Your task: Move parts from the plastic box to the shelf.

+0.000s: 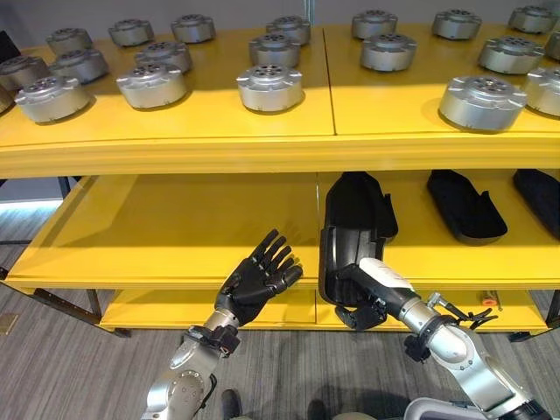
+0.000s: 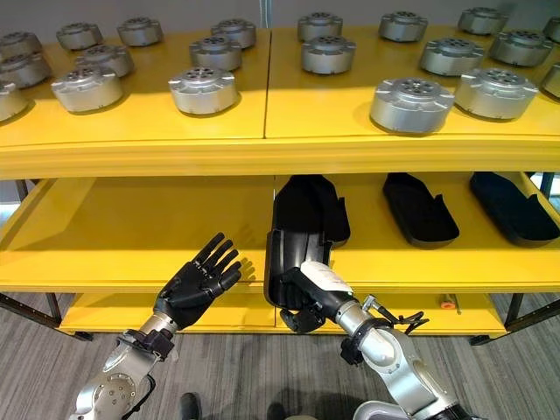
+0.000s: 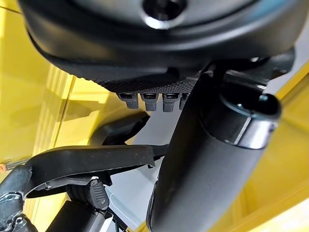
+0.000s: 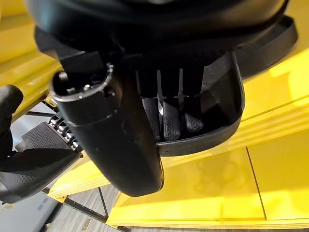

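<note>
At the middle shelf's [image 1: 175,236] front edge, the right hand [image 1: 372,293] curls its fingers [image 4: 171,121] inside the near end of a black part [image 1: 350,232], thumb outside the wall. This long, shallow, tray-like part is held up in front of and over the shelf, its long axis running back into the shelf; its far end is in shadow. Just beside it, the left hand [image 1: 258,280] is spread, holding nothing. Two more black parts [image 1: 464,206] lie to the right, the outer one cut off. Silver discs [image 1: 269,87] stand on top.

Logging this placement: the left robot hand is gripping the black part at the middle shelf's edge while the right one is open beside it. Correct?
Sides are swapped. In the left eye view the right robot hand grips the black part at the middle shelf edge; the left robot hand is open beside it.
</note>
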Robot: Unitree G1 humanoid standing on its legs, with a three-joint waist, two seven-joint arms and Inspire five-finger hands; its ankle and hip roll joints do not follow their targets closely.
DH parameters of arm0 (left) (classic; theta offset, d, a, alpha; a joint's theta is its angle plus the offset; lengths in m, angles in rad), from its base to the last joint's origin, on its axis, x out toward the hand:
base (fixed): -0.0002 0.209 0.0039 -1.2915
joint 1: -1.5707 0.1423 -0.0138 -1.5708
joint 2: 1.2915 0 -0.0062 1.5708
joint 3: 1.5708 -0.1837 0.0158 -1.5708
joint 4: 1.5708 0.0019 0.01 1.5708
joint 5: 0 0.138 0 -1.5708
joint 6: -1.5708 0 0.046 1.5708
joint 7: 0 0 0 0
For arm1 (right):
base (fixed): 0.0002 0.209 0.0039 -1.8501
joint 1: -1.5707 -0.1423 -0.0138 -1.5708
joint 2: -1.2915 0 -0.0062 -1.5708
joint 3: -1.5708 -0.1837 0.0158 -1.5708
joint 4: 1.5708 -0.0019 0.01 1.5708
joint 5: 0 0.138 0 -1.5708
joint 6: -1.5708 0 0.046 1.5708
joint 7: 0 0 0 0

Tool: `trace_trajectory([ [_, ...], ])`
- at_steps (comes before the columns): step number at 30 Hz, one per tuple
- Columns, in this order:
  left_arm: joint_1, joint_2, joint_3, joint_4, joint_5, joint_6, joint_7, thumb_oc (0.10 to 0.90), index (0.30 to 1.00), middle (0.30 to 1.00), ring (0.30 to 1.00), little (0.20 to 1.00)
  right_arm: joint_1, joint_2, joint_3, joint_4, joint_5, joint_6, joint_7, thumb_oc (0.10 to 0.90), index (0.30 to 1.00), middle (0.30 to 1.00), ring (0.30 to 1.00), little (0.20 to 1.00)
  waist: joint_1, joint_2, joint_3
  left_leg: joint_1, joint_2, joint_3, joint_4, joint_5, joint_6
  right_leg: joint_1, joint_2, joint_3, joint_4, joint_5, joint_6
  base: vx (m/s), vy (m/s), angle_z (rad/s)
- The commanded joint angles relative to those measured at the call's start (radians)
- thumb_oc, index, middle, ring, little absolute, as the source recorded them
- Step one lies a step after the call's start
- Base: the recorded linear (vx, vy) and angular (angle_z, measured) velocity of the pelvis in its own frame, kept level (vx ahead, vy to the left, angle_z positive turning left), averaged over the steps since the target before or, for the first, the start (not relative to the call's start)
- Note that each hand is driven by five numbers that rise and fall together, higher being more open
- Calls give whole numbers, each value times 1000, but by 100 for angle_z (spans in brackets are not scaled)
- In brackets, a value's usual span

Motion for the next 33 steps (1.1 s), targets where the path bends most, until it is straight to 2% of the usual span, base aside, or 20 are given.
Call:
trace_trajectory([
  [1, -36, -5, 44, -97, -28, -109, -3, 900, 1000, 1000, 1000, 1000, -94, -2, -82, -117, 42, -91, -33, 400, 300, 300, 300, 300, 6, 15, -39, 46, -34, 70, -1, 51, 24, 13, -95, -50, 8, -17, 123, 85, 217, -2],
  [5, -57, -2, 39, -85, -16, -105, -19, 900, 1000, 1000, 1000, 1000, -77, 3, -99, -112, 37, -84, -57, 400, 300, 300, 300, 300, -9, 14, -51, 88, -69, 108, -4, -11, 37, 10, -119, -63, -8, 13, 148, 80, 190, 18],
  [6, -57, -2, 39, -85, -15, -105, -19, 900, 1000, 1000, 1000, 1000, -77, 3, -99, -113, 37, -84, -58, 400, 300, 300, 300, 300, -9, 14, -51, 89, -69, 108, -4, -12, 38, 11, -120, -63, -9, 13, 148, 68, 153, 19],
  [9, -67, 4, 41, -86, -13, -91, -31, 900, 1000, 1000, 1000, 1000, -66, 16, -114, -115, 19, -69, -71, 400, 300, 300, 300, 300, -8, 8, -61, 115, -103, 116, -4, -67, 57, 5, -140, -72, -14, 31, 169, 104, 191, 27],
  [11, -69, 13, 45, -97, -13, -70, -37, 900, 1000, 1000, 1000, 1000, -63, 34, -117, -120, 9, -39, -81, 400, 300, 300, 300, 300, 1, 0, -67, 140, -134, 114, -4, -104, 83, 3, -161, -68, -12, 41, 191, 208, 305, 17],
  [13, -66, 18, 48, -117, 4, -58, -45, 900, 1000, 1000, 1000, 1000, -57, 53, -128, -127, -8, -38, -82, 400, 300, 300, 300, 300, 13, -9, -68, 151, -169, 108, -2, -131, 112, -4, -193, -60, 3, 53, 221, 192, 333, 6],
  [15, -69, 24, 54, -127, 17, -47, -51, 900, 1000, 1000, 1000, 1000, -59, 60, -129, -127, -17, -44, -85, 400, 300, 300, 300, 300, 27, -14, -66, 146, -193, 105, 4, -146, 138, -16, -217, -68, 46, 48, 235, 119, 326, -14],
  [16, -72, 28, 56, -131, 20, -42, -50, 900, 1000, 1000, 1000, 1000, -68, 68, -122, -122, -27, -53, -89, 400, 300, 300, 300, 300, 38, -16, -61, 143, -210, 105, 7, -155, 157, -39, -237, -85, 99, 68, 237, 76, 311, -36],
  [19, -73, 32, 61, -132, 18, -38, -53, 900, 1000, 1000, 1000, 1000, -83, 77, -111, -113, -33, -67, -87, 400, 300, 300, 300, 300, 53, -15, -55, 143, -223, 119, 6, -161, 167, -66, -253, -129, 154, 86, 237, 31, 199, -39],
  [20, -63, 37, 76, -139, 26, -37, -50, 900, 1000, 1000, 1000, 1000, -98, 80, -102, -111, -23, -81, -70, 400, 300, 300, 300, 300, 73, -13, -50, 152, -223, 154, 2, -164, 170, -79, -271, -211, 196, 102, 241, 29, 160, -31],
  [21, -57, 41, 84, -148, 26, -36, -45, 900, 1000, 1000, 1000, 1000, -107, 80, -98, -115, -15, -86, -59, 400, 300, 300, 300, 300, 82, -12, -45, 161, -221, 180, 0, -170, 171, -88, -276, -260, 223, 101, 245, 31, 176, -62],
  [23, -44, 47, 100, -153, 18, -37, -42, 900, 1000, 1000, 1000, 1000, -111, 83, -90, -126, -9, -87, -47, 400, 300, 300, 300, 300, 91, -9, -42, 184, -224, 203, -4, -200, 171, -107, -271, -308, 272, 82, 264, 91, 129, -108],
  [25, -47, 50, 103, -149, 8, -31, -43, 900, 1000, 1000, 1000, 1000, -112, 86, -87, -136, -10, -74, -43, 400, 300, 300, 300, 300, 82, -11, -39, 188, -232, 200, -4, -208, 177, -132, -226, -291, 274, 60, 258, 63, 18, -69],
  [26, -53, 51, 96, -147, 2, -23, -47, 900, 1000, 1000, 1000, 1000, -107, 88, -89, -141, -19, -61, -47, 400, 300, 300, 300, 300, 71, -17, -35, 177, -240, 191, -4, -194, 185, -155, -194, -268, 248, 81, 240, 44, -92, -9],
  [29, -54, 50, 77, -137, 2, -16, -72, 900, 1000, 1000, 1000, 1000, -87, 83, -108, -149, -25, -43, -54, 400, 300, 300, 300, 300, 41, -24, -32, 178, -257, 126, -4, -204, 190, -206, -161, -153, 187, 119, 242, 83, -125, 44],
  [30, -44, 43, 71, -133, 6, -28, -83, 900, 1000, 1000, 1000, 1000, -73, 73, -128, -148, -16, -59, -38, 400, 300, 300, 300, 300, 36, -24, -37, 176, -246, 113, -4, -195, 179, -176, -147, -127, 122, 93, 233, 107, -144, 89],
  [33, -36, 33, 53, -121, -8, -49, -71, 900, 1000, 1000, 1000, 1000, -61, 58, -136, -137, -10, -81, -25, 400, 300, 300, 300, 300, 36, -28, -54, 175, -238, 117, -4, -195, 167, -121, -139, -117, 56, 82, 221, 112, -125, 45],
])
